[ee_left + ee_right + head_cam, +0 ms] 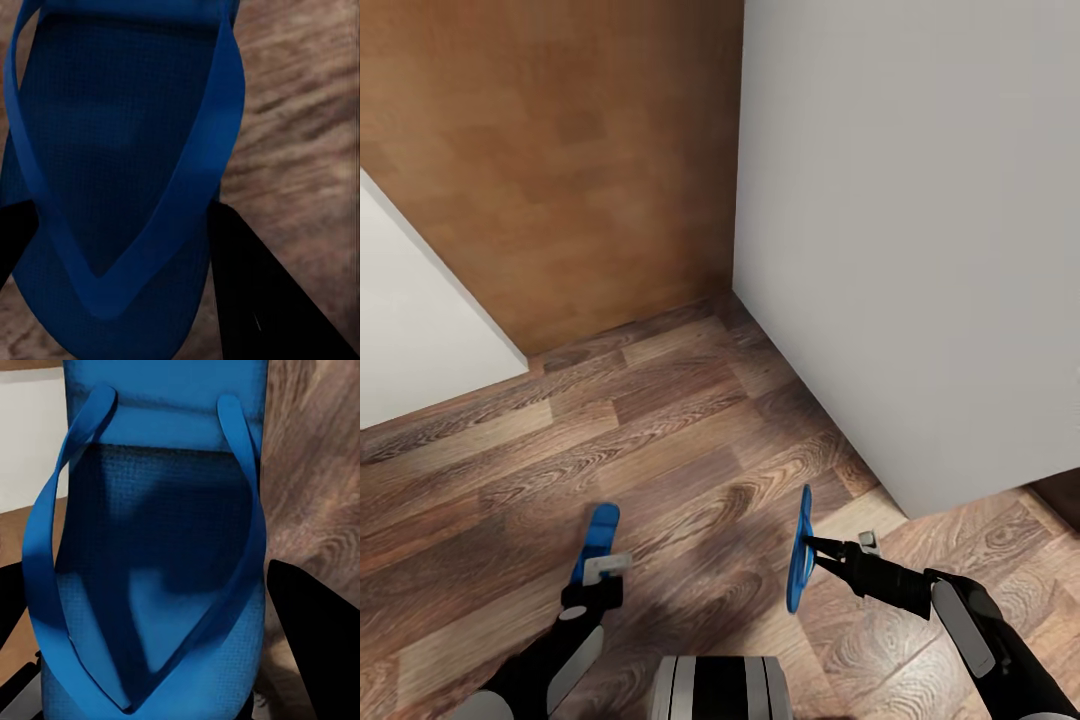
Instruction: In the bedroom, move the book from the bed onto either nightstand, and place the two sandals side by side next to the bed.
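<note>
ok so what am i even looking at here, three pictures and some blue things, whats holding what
This is a simulated two-armed robot on wheels. The big picture comes from a camera on its head, looking down over both arms at a wood-plank floor, with white walls and a brown wooden panel ahead. The other two pictures come from cameras on each wrist, looking along the black fingers. The blue things are flip-flop sandals. The left gripper is shut on the left sandal, seen close in the left wrist view. The right gripper is shut on the right sandal, held on edge, seen close in the right wrist view.
</note>
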